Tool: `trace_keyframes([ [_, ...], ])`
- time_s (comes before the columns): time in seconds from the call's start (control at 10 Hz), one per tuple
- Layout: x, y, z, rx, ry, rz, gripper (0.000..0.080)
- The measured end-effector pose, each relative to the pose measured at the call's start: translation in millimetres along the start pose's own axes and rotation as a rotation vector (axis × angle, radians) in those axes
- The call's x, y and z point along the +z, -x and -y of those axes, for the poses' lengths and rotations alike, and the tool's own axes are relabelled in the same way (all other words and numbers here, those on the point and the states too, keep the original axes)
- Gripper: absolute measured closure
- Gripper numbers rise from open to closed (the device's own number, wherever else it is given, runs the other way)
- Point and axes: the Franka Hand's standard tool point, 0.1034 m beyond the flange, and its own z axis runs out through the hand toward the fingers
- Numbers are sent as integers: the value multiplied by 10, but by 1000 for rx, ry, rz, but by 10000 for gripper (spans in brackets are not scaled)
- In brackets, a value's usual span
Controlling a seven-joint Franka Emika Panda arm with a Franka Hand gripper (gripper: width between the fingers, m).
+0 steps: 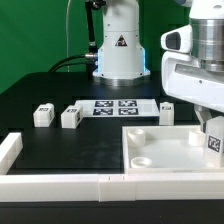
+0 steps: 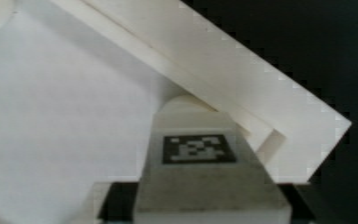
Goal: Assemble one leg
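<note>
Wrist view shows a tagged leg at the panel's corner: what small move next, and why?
Probably opening the gripper. The end effector appears shut on the leg, which stands in the panel corner, inside the bars. Whether it has seated cannot be told.

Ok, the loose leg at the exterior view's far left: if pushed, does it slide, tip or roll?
That leg looks squat and flat-faced, so likely slides, not rolls. Moulded plastic look suggests stiff; small, so probably light.

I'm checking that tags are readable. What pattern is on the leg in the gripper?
A black-and-white square tag on the white leg, clearest in the wrist view.
</note>
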Motion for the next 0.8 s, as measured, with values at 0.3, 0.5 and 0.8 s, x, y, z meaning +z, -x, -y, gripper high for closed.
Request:
trace_keyframes([
  [0.3, 5, 16, -6, -186, 2, 0, 190],
  [0.5, 13, 21, -15, -470, 4, 2, 158],
  [0.8, 30, 16, -34, -808, 9, 6, 150],
])
